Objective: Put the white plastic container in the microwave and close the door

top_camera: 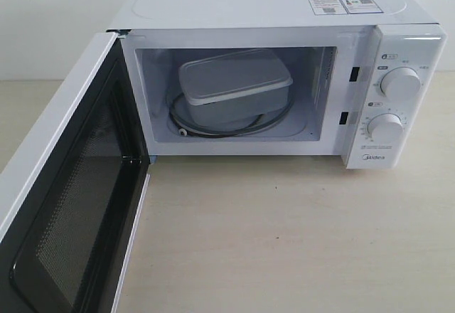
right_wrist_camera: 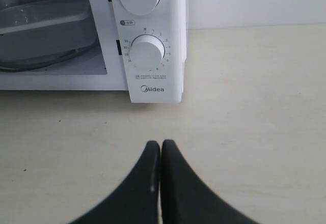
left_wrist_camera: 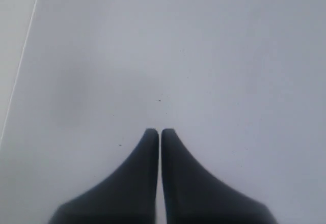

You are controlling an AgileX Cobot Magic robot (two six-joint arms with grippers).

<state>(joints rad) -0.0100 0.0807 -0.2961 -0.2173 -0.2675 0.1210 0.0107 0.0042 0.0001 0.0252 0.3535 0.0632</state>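
the microwave (top_camera: 284, 14) stands at the back of the pale tabletop (top_camera: 284, 242) with its door (top_camera: 64, 206) swung wide to the left, the dark mesh window and black inner frame facing into the room. the white plastic container (top_camera: 234, 85) is inside the cavity, lid on, sitting a little askew on the round glass tray (top_camera: 264, 124), nearer the left wall than the right. on the right panel the two round knobs, upper (top_camera: 399, 83) and lower (top_camera: 386, 126), sit one above the other.

neither arm shows from the exterior view. from the right wrist, the right fingers (right_wrist_camera: 153, 155) are pressed together at the tips with nothing between them, hanging over bare tabletop in front of the control panel, well apart from the lower knob. the container's edge shows through the opening there too. from the left wrist, the left fingers (left_wrist_camera: 152, 142) are likewise brought together and empty, set against a plain white surface (left_wrist_camera: 204, 56); i cannot tell what that surface is.
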